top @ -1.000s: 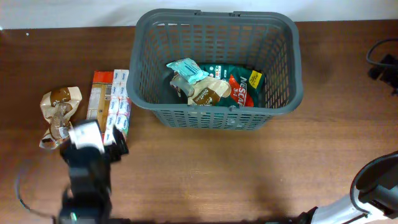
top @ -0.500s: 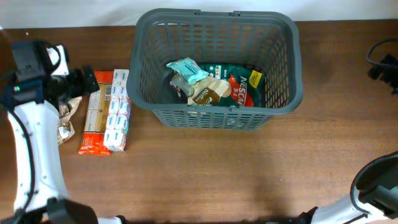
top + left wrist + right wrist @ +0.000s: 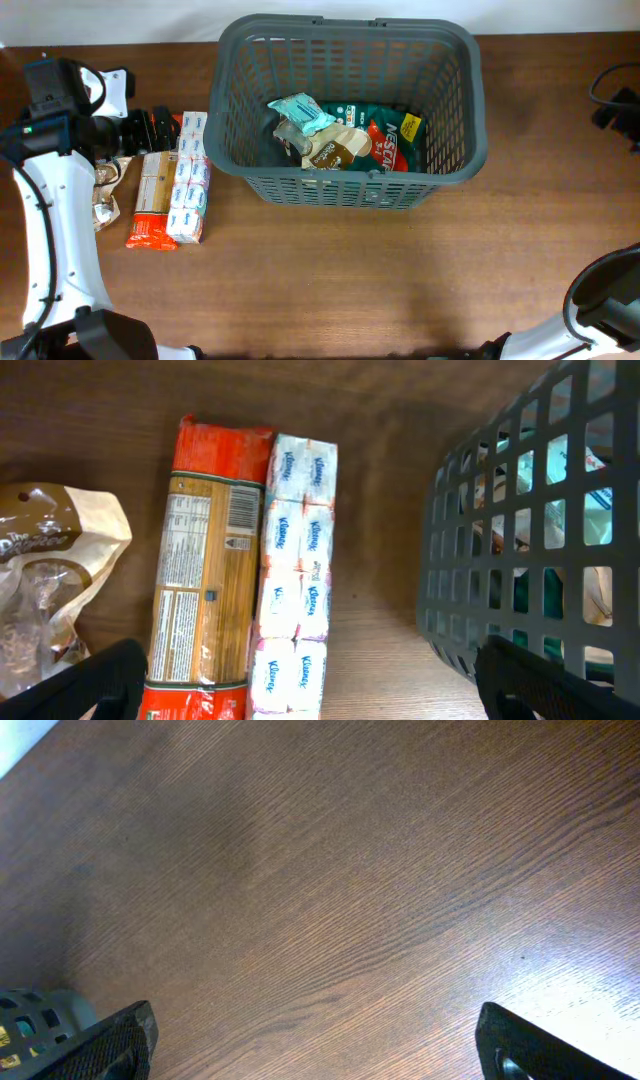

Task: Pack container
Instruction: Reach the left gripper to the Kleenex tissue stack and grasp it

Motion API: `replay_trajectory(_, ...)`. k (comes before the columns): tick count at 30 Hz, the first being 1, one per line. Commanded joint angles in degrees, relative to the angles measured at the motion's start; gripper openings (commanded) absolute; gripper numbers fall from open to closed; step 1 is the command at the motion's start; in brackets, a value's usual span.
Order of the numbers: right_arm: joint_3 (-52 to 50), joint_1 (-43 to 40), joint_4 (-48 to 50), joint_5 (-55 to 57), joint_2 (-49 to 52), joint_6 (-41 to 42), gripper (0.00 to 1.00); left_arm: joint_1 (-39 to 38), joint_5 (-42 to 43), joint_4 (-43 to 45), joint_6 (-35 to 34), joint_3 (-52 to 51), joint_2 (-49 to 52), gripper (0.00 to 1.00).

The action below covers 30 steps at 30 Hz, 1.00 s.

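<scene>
**Two open grippers, container part-filled**

Three packets lie inside the container (image 3: 345,22), which stands upright on the wooden surface (image 3: 350,270) at the far middle of the overhead view. They are a teal packet (image 3: 300,112), a cream-and-brown packet (image 3: 335,148) and a green-and-red packet (image 3: 388,135), overlapping one another on its floor.

To the left of the container, three more things rest on the surface. A row of white tissue packs (image 3: 295,580) lies nearest it. A long orange-and-brown packet (image 3: 200,570) lies alongside the tissues and touches them. A crumpled brown paper bag (image 3: 50,580) lies further left.

The left gripper (image 3: 150,125) hangs over the far ends of the long packet and the tissue packs. Its jaws are spread wide with nothing held between them. Its fingers touch nothing below.

The right gripper (image 3: 320,1050) is over bare wood. Its jaws are also spread wide and hold nothing.
</scene>
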Motion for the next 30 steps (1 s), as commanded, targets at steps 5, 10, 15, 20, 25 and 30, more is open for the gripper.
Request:
replay_trajectory(5, -0.2, 0.2, 0.0, -0.3, -0.3, 0.3, 0.99, -0.1, 0.0, -4.9, 3.8, 0.8, 9.2, 1.0)
replay_trajectory(10, -0.2, 0.2, 0.0, -0.3, -0.3, 0.3, 0.99, -0.6, -0.4, -8.2, 4.2, 0.8, 17.2, 0.89)
replay_trajectory(15, -0.2, 0.2, 0.0, -0.3, -0.3, 0.3, 0.99, -4.2, -4.9, -9.1, 7.6, 0.8, 22.3, 0.89)
replay_trajectory(20, -0.2, 0.2, 0.0, -0.3, -0.3, 0.3, 0.99, -9.0, -14.9, -8.6, 7.1, 0.8, 24.8, 0.89)
replay_trajectory(25, -0.2, 0.2, 0.0, -0.3, -0.3, 0.3, 1.0, -9.8, -15.0, -7.0, 5.0, 0.8, 27.8, 0.89)
replay_trajectory(30, -0.2, 0.2, 0.0, -0.3, -0.3, 0.3, 0.99, -9.8, -16.0, -6.7, 3.4, 0.8, 31.9, 0.77)
